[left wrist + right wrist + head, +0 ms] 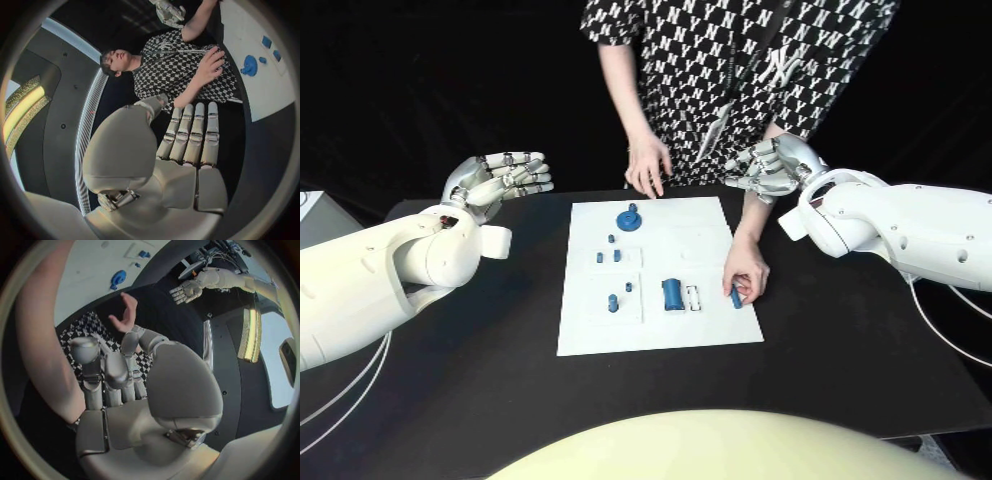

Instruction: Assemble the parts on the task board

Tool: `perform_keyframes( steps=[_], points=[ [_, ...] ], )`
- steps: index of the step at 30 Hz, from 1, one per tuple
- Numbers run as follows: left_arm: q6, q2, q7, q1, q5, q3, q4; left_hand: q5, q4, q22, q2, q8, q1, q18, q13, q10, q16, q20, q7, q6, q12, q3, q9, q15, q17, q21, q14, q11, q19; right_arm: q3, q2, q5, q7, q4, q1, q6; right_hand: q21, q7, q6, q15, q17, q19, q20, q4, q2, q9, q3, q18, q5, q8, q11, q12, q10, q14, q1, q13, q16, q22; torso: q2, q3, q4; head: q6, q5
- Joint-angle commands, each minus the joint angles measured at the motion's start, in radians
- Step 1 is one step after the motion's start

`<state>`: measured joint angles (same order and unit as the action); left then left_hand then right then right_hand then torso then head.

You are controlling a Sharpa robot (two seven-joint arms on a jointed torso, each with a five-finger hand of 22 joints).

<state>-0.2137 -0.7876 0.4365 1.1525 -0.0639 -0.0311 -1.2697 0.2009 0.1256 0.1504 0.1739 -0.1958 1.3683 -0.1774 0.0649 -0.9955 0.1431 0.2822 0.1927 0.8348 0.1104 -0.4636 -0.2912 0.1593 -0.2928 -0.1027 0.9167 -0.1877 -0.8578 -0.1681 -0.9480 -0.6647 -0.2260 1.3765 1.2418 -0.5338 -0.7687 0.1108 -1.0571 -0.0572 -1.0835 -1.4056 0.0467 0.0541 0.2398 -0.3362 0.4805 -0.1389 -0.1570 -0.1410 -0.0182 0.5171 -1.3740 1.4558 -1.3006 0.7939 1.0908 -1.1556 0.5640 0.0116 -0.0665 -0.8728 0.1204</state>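
The task board (661, 330) lies in the middle of the black table (473, 380), and every place here is given from it. Nearest the robot, at the board's right edge, a person's hand (746, 272) rests on the plate, fingertips on a small blue part (736, 297). Just left of that hand lies the blue cylinder (674, 293) with a small white piece beside it; further left, two little blue pegs (615, 301). Toward the middle sit three more small pegs (609, 250), and at the far end stands the round blue knob (630, 219). No part sits in a box or tray; the board is the only holder, and whether the pegs stand in sockets or lie loose cannot be told.

Neither robot hand has begun. The left hand (502, 178) hangs off the board's far left corner, holding nothing, fingers straight and close side by side. The right hand (769, 165) hangs off the far right corner, fingers curled loosely, nothing in them. The person's other hand (648, 166) rests beyond the far edge.

To do this step well, I judge the robot should wait until the person's hands are off the board, then come down from above on one part only, probably the cylinder, fingers spread enough to miss its neighbours.
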Motion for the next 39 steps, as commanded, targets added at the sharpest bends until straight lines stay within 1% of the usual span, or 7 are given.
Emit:
perform_keyframes(
  steps=[1, 6, 15, 20, 25, 32, 39],
  points=[
    [0.012, 0.002, 0.005, 0.0, 0.004, 0.001, -0.001, -0.001, 0.0, -0.001, 0.001, -0.004, 0.011, -0.003, -0.001, -0.007, -0.001, -0.001, 0.001, 0.003, 0.001, -0.003, 0.001, -0.001, 0.001, 0.003, 0.004, 0.001, -0.007, 0.0, -0.001, -0.013, -0.008, 0.002, -0.001, -0.001, -0.003, -0.001, -0.003, 0.006, 0.0, 0.004, 0.005, 0.005, 0.002, -0.001, -0.001, 0.014, 0.008, 0.006, 0.0, 0.002, 0.006, -0.002, 0.009, 0.002, 0.005, -0.002, 0.0, 0.0008, 0.0011, 0.0, 0.0],
    [0.012, 0.001, 0.005, 0.0, 0.004, 0.001, -0.002, -0.001, 0.0, -0.001, 0.001, -0.004, 0.011, -0.003, -0.001, -0.007, -0.001, -0.001, 0.001, 0.003, 0.001, -0.003, 0.001, -0.001, 0.001, 0.003, 0.004, 0.001, -0.007, 0.0, -0.003, -0.014, -0.009, 0.004, -0.001, -0.005, -0.003, 0.0, -0.002, 0.006, 0.002, 0.004, 0.005, 0.005, 0.002, -0.001, -0.002, 0.014, 0.009, 0.007, 0.0, 0.003, 0.007, -0.003, 0.01, 0.003, 0.004, -0.002, 0.0, 0.0019, 0.0006, 0.0, 0.002],
    [0.01, -0.013, 0.005, 0.001, 0.004, 0.001, -0.012, -0.001, 0.0, -0.002, 0.002, -0.004, 0.011, -0.003, -0.001, -0.006, -0.001, -0.001, 0.001, 0.003, 0.0, -0.002, 0.002, 0.0, 0.002, 0.004, 0.004, 0.001, -0.008, 0.0, -0.025, -0.025, 0.001, 0.032, 0.0, -0.016, -0.023, 0.001, 0.005, 0.007, -0.011, 0.003, 0.006, 0.01, 0.008, 0.0, -0.009, 0.016, 0.01, 0.011, -0.002, 0.03, 0.002, 0.0, 0.017, 0.027, 0.021, -0.016, 0.0, 0.0003, -0.0004, 0.0, 0.004],
    [0.009, -0.022, 0.006, 0.001, 0.004, 0.001, -0.024, -0.001, 0.0, -0.002, 0.002, -0.004, 0.011, -0.003, -0.001, -0.006, -0.001, -0.001, 0.001, 0.003, 0.0, -0.002, 0.002, 0.0, 0.002, 0.004, 0.004, 0.001, -0.008, 0.0, -0.052, -0.052, 0.036, 0.071, 0.0, -0.023, -0.126, 0.0, 0.006, 0.007, -0.079, -0.016, 0.006, 0.018, 0.015, -0.003, -0.026, 0.03, 0.006, 0.01, -0.001, 0.18, -0.028, 0.021, 0.025, 0.145, 0.102, -0.076, 0.0, 0.0005, -0.0004, 0.0, 0.002],
    [0.013, -0.038, 0.007, 0.001, 0.004, 0.001, -0.05, -0.001, -0.001, -0.002, 0.003, -0.004, 0.011, -0.004, -0.001, -0.006, -0.001, -0.001, 0.001, 0.002, -0.001, -0.002, 0.003, 0.0, 0.002, 0.004, 0.004, 0.001, -0.008, 0.0, -0.089, -0.119, 0.114, 0.131, 0.001, -0.028, -0.306, -0.001, 0.008, 0.008, -0.248, -0.047, 0.008, 0.037, 0.008, -0.009, -0.07, 0.054, -0.002, -0.003, -0.003, 0.516, -0.066, 0.058, 0.028, 0.412, 0.28, -0.185, 0.002, 0.0018, -0.0019, 0.0, 0.003],
    [0.026, -0.078, 0.009, 0.001, 0.001, 0.001, -0.109, -0.001, -0.001, -0.001, 0.005, -0.004, 0.01, -0.006, -0.001, -0.008, 0.016, -0.007, 0.007, 0.003, -0.004, 0.001, 0.011, -0.008, -0.002, -0.004, 0.034, 0.005, -0.033, -0.003, -0.14, -0.267, 0.275, 0.227, -0.001, -0.013, -0.433, -0.01, -0.012, 0.003, -0.359, -0.077, 0.004, 0.066, -0.003, -0.019, -0.105, 0.072, -0.005, -0.025, 0.003, 0.708, -0.108, 0.088, 0.039, 0.55, 0.381, -0.254, 0.003, 0.0015, 0.0004, 0.0, 0.004],
    [0.037, -0.112, 0.01, 0.001, -0.003, 0.001, -0.164, -0.001, -0.002, 0.01, 0.007, -0.007, 0.011, -0.006, 0.002, -0.037, 0.072, -0.03, 0.016, 0.01, 0.008, 0.001, 0.027, -0.03, -0.023, -0.035, 0.094, 0.02, -0.096, -0.01, -0.189, -0.408, 0.424, 0.312, -0.009, 0.004, -0.518, -0.016, -0.027, 0.001, -0.439, -0.096, 0.002, 0.087, -0.014, -0.031, -0.135, 0.086, -0.017, -0.042, 0.006, 0.882, -0.148, 0.104, 0.024, 0.67, 0.444, -0.298, 0.002, 0.0023, 0.0006, 0.0, 0.007]
  ],
)
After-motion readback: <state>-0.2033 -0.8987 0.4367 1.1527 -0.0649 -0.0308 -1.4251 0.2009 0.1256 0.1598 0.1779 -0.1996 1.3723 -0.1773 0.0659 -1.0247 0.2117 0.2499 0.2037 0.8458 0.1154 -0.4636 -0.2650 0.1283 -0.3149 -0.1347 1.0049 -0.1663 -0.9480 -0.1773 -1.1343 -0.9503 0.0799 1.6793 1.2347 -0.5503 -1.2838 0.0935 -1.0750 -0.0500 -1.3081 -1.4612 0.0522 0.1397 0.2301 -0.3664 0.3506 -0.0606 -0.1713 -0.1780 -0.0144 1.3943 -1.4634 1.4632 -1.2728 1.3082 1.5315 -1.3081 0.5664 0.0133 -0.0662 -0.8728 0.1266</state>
